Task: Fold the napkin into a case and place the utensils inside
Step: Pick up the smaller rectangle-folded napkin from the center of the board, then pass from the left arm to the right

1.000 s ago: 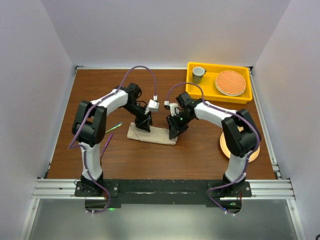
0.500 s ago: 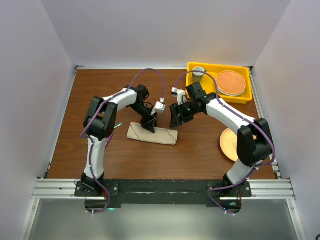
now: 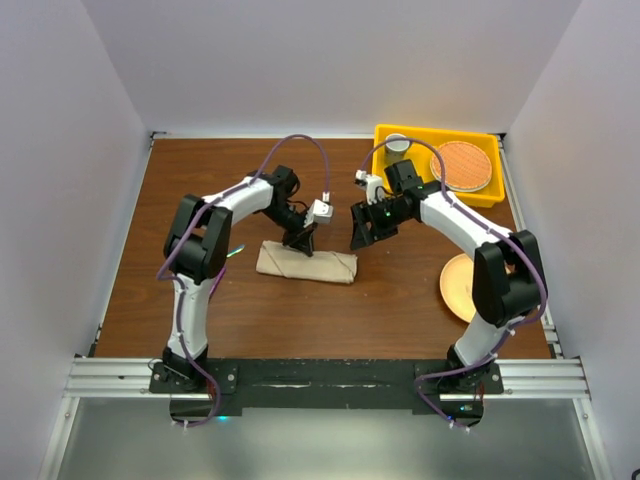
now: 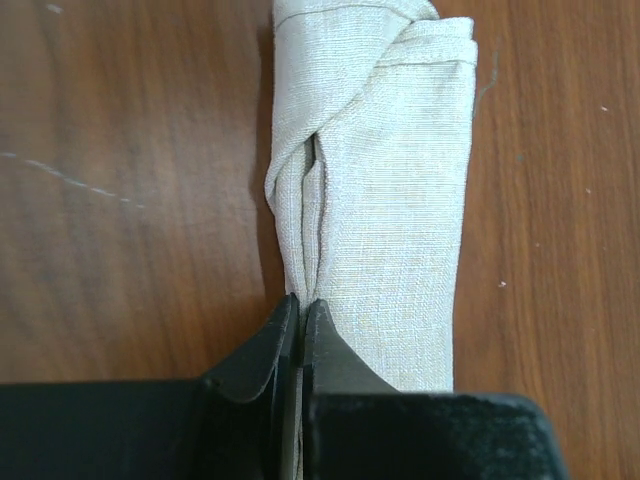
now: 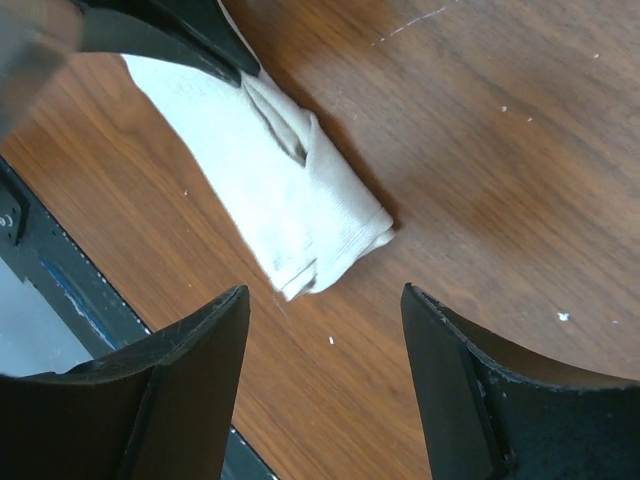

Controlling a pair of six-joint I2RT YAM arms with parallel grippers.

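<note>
The napkin (image 3: pixel 322 266) lies mid-table, folded into a narrow long case, with its flaps overlapping along the middle (image 4: pixel 400 230). My left gripper (image 3: pixel 303 243) stands over its back edge, near the middle. Its jaws (image 4: pixel 301 302) are shut, with a thin edge of the cloth fold pinched between them. My right gripper (image 3: pixel 360 240) hangs open above bare wood just behind the napkin's right end (image 5: pixel 300 215), holding nothing (image 5: pixel 325 300). A slim utensil (image 3: pixel 232 252) shows as a short greenish streak left of the napkin, mostly hidden by the left arm. The other utensil shows partly, as a purple streak by the left arm.
A yellow bin (image 3: pixel 436 194) stands at the back right with a grey cup (image 3: pixel 397 144) and a round orange woven mat (image 3: pixel 461 165) in it. A peach plate (image 3: pixel 457 290) lies at the right, partly under the right arm.
The left gripper has shut on the napkin's fold. The right gripper has opened, lifted off the napkin and drawn back to the right. The napkin lies about as wide as before.
</note>
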